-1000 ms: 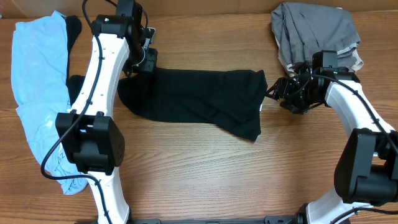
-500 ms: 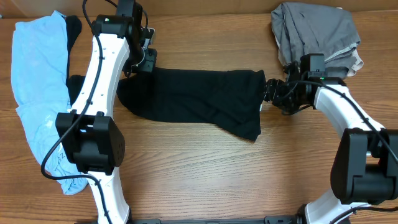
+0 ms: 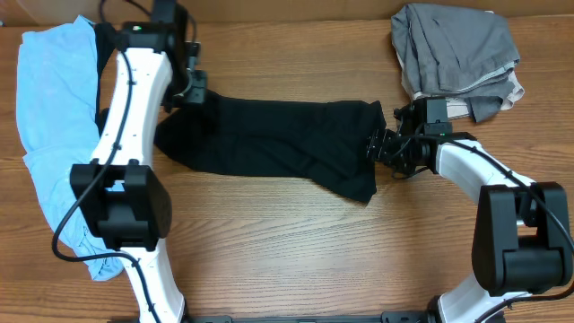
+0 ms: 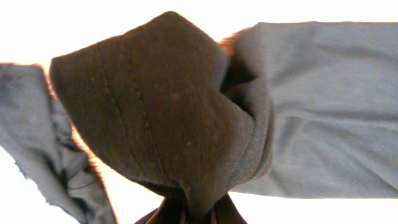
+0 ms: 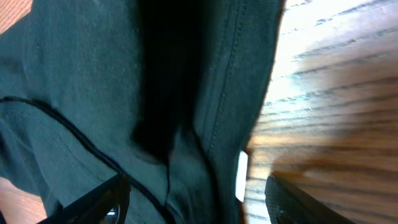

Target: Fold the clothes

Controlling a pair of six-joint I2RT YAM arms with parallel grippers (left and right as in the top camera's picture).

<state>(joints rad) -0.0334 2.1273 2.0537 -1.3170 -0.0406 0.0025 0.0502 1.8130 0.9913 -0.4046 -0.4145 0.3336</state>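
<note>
Okay, table (image 3: 269,242) first, then the black garment (image 3: 278,144), the one I'm working on: it lies stretched left to right across the middle of the table, mostly flat, a few wrinkles. A light blue garment (image 3: 49,126) is piled along the left edge, and a grey garment (image 3: 453,45) is heaped in the far right corner with a cream bit (image 3: 513,90) peeking out under it; I touch neither. My left claw (image 3: 191,87) is clamped tight on the black garment's far-left end, cloth bunched over the fingers in the left wrist view. My right claw (image 3: 378,146) stands wide at the right hem, one finger over the cloth and one over bare wood in the right wrist view, nothing gripped. A small white tag (image 5: 241,177) sits right at that hem, between the fingers. Step, as I judge it: drawing the left end out to the left, folding itself not begun. Next move calls for drawing the left end further left and letting it go, before my right claw closes.
</note>
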